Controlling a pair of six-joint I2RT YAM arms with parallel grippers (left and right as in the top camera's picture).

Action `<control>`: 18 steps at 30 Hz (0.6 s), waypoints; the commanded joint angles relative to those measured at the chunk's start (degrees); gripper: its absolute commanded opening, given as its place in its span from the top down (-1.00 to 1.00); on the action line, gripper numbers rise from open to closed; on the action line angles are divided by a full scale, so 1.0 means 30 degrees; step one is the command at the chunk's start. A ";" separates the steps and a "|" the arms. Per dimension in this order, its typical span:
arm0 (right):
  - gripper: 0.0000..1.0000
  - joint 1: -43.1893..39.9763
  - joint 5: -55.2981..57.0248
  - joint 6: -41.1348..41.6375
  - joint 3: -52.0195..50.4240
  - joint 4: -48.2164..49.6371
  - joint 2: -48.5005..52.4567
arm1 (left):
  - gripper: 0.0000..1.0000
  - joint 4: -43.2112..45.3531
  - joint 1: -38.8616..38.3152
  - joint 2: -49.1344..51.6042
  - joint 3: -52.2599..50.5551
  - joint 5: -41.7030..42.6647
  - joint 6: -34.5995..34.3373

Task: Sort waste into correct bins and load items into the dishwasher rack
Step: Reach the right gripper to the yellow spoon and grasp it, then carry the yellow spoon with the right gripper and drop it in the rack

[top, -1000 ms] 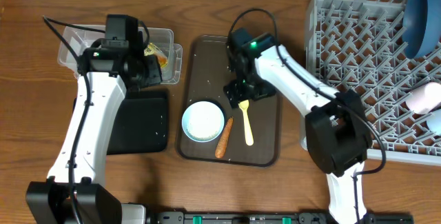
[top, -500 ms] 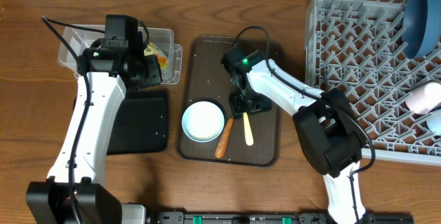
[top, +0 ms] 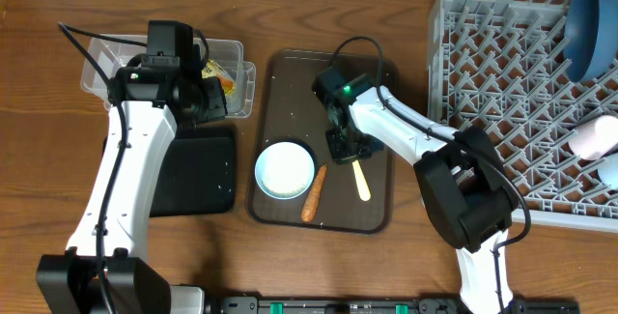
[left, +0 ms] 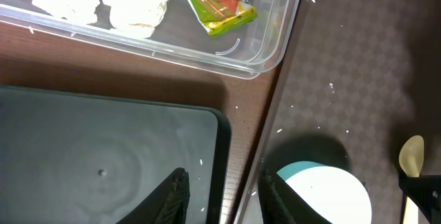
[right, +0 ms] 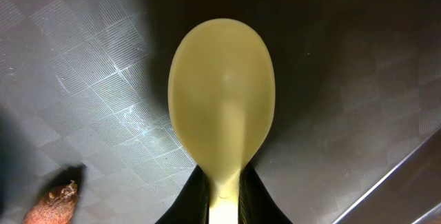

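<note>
The spoon (right: 222, 100) is pale yellow, smooth and plain, with a round scoop. It is over the dark brown tray (top: 372, 82), near the carrot (top: 314, 195) and the white bowl (top: 285, 169). The right jaws are pinched tight on its thin handle, just below the scoop. The left jaws stand a little apart with nothing between them, above the black tray (left: 103, 162). The print on the green wrapper (left: 220, 3) is too small to read.

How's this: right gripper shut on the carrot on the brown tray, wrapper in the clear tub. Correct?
Not the carrot: the right wrist view shows the right gripper shut on the pale yellow spoon. The carrot lies free on the brown tray. The wrapper is in the clear tub.
</note>
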 commanded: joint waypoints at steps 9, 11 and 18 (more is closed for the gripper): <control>0.98 -0.2098 -0.0299 -0.1821 0.3789 -0.1851 -0.0780 | 0.28 -0.0131 0.0073 -0.0066 0.0175 -0.0364 0.0109; 0.97 -0.2623 -0.0291 -0.1945 0.4430 -0.2011 -0.1494 | 0.28 -0.0124 0.0073 -0.0066 0.0175 -0.0364 0.0109; 0.96 -0.5479 -0.0291 -0.2084 0.4641 -0.2579 -0.3912 | 0.29 -0.0117 0.0073 -0.0066 0.0175 -0.0364 0.0109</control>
